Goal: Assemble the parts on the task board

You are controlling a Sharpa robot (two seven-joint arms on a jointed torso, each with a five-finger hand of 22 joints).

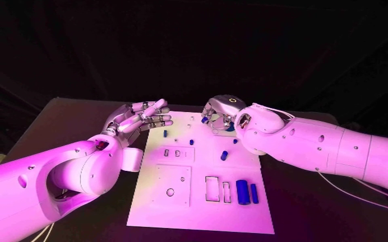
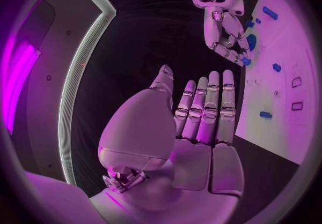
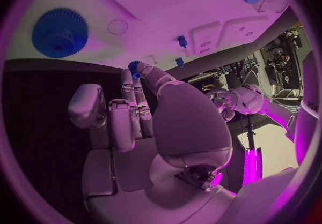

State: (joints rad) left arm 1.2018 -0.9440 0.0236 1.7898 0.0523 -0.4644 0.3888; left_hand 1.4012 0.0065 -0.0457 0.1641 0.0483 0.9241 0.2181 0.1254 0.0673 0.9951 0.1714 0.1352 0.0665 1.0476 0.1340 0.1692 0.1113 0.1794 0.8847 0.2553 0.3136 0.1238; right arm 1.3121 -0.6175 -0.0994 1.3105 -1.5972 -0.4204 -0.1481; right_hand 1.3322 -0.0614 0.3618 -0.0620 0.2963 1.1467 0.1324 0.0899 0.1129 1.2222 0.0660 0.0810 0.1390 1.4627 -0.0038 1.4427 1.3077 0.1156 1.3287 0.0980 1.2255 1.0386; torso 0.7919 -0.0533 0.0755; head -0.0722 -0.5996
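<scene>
Pinching small blue part (image 3: 134,67), right hand (image 3: 144,122), gear (image 3: 60,32) close by.

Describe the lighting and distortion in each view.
Head view: magenta light washes the task board and both arms, against a dark backdrop. Left wrist view: fisheye bends the board's edge beside the left hand. Right wrist view: the same curving, with the right hand close up.

The right hand (image 1: 224,114) is covering the far right corner of the task board (image 1: 182,208). A blue gear (image 3: 60,32) is showing there, but the small blue bit (image 3: 134,67) by its fingers (image 3: 137,98) is too tiny to tell.
</scene>
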